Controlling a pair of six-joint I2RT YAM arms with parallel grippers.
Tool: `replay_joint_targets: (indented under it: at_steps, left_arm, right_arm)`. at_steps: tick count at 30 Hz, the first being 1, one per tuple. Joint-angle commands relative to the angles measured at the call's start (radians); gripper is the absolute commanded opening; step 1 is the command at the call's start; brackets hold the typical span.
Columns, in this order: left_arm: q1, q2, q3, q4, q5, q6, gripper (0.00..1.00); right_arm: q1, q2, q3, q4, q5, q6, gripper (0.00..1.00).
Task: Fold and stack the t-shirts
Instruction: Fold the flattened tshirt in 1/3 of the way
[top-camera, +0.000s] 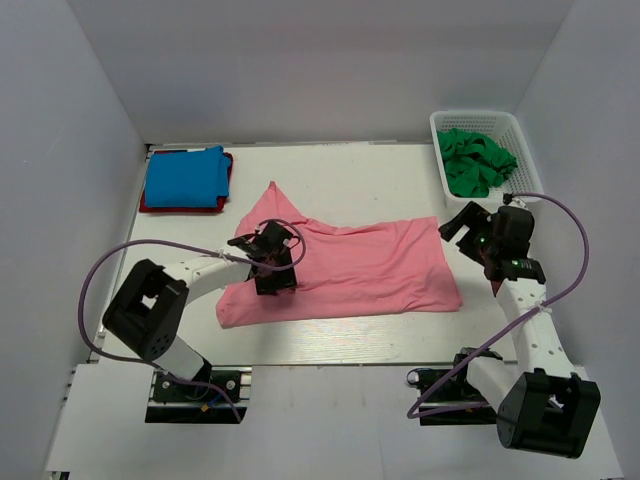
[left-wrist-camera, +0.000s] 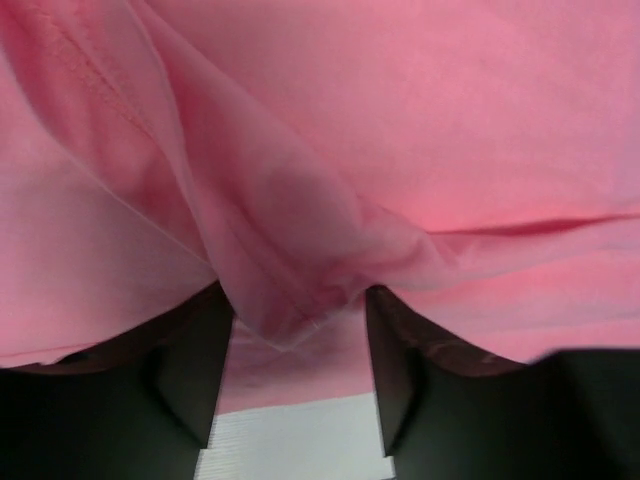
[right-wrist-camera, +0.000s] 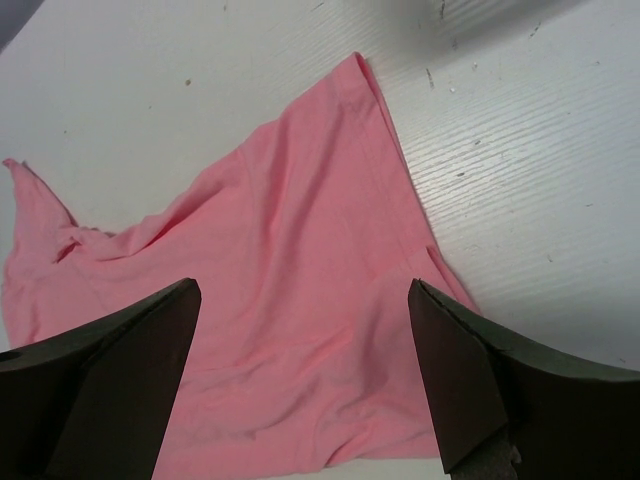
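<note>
1. One salmon pink t-shirt (top-camera: 370, 265) lies spread on the white table (top-camera: 350, 180). It is a thin, soft knit, roughly oblong, with one sleeve pulled up into a pointed peak at its far-left corner. In the right wrist view its hem shows a stitched band and its surface has shallow ripples.
2. Left gripper (top-camera: 274, 272) sits on the shirt's left part. In its wrist view the two black fingers (left-wrist-camera: 200, 380) are parted on either side of a raised, rounded fold of the pink cloth. The fold is thin enough to look half-translucent, and it is loose, not pressed flat.
3. Right gripper (top-camera: 475, 240) hangs just beyond the shirt's right edge with its dark, wedge-shaped jaws spread wide and nothing between them.
4. Beyond the shirt's far-left corner a bright blue t-shirt (top-camera: 185, 177) is folded into a plump rectangle on top of a red t-shirt (top-camera: 228, 185). Only the red one's edges show.
5. Beyond the shirt's far-right corner a white plastic lattice basket (top-camera: 476, 116) holds crumpled dark green t-shirts (top-camera: 475, 160) in a lumpy heap.
</note>
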Motion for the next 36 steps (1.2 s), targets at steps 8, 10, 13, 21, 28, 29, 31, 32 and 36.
replay_joint_targets:
  at_steps: [8,10,13,21,28,29,31,32,36]
  left_arm:
    - [-0.003,0.067,0.127,-0.008,-0.101,-0.003,0.14]
    - [-0.003,0.081,0.148,-0.017,-0.089,-0.003,0.00]
    - [-0.003,0.103,0.187,-0.026,-0.068,0.023,0.00]
    - [-0.003,0.231,0.369,-0.106,-0.069,0.195,0.02]
    - [-0.003,0.368,0.541,-0.144,-0.110,0.278,0.49]
    - [-0.003,0.394,0.559,-0.176,-0.126,0.278,0.65]
    - [-0.003,0.394,0.587,-0.198,-0.156,0.278,0.83]
    - [-0.003,0.383,0.587,-0.198,-0.169,0.278,0.97]
    - [-0.003,0.308,0.546,-0.158,-0.153,0.267,1.00]
  right_arm:
    - [-0.004,0.011,0.019,-0.027,0.033,-0.037,0.90]
    - [-0.004,0.016,0.014,-0.027,0.020,-0.037,0.90]
    - [-0.006,0.020,0.008,-0.027,0.013,-0.034,0.90]
    - [-0.004,0.046,0.000,-0.032,0.013,-0.035,0.90]
    - [-0.006,0.063,0.019,-0.052,0.014,-0.046,0.90]
    - [-0.004,0.062,0.020,-0.055,0.008,-0.048,0.90]
    - [-0.006,0.063,0.022,-0.052,-0.006,-0.064,0.90]
    - [-0.004,0.063,0.022,-0.052,-0.018,-0.068,0.90]
    - [-0.001,0.068,0.020,-0.053,-0.041,-0.086,0.90]
